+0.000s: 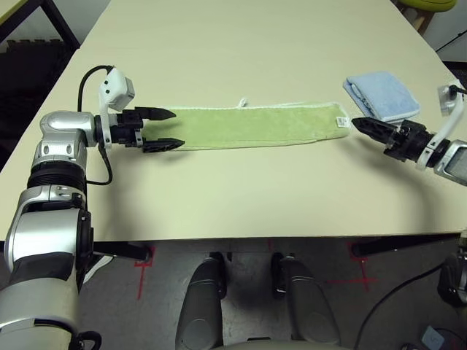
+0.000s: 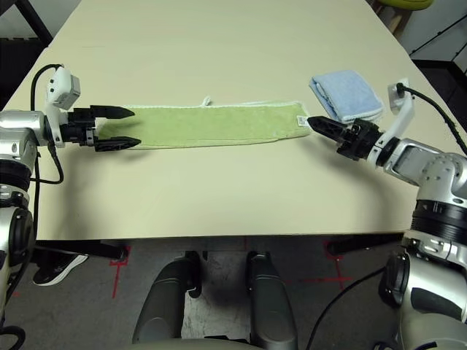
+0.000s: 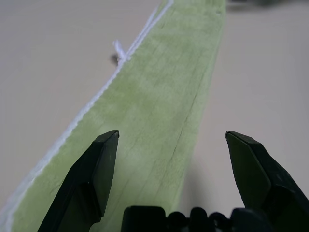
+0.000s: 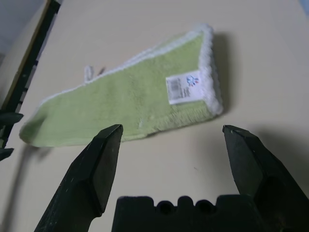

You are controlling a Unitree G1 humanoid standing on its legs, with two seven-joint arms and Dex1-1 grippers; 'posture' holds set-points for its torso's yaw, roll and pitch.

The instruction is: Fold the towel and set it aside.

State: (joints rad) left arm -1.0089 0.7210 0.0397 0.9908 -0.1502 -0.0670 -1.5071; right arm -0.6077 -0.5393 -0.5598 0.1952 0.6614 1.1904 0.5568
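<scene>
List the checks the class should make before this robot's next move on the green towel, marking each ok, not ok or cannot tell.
1. Towel lies flat as a long strip on the table: ok.
2. Left hand open at the towel's end: ok.
3. Right hand open, just short of the label end: ok.
4. Either hand gripping the towel: not ok, neither is yet.
5. Blue cloth lies apart from the towel: ok.
6. Layers aligned underneath: cannot tell.
</scene>
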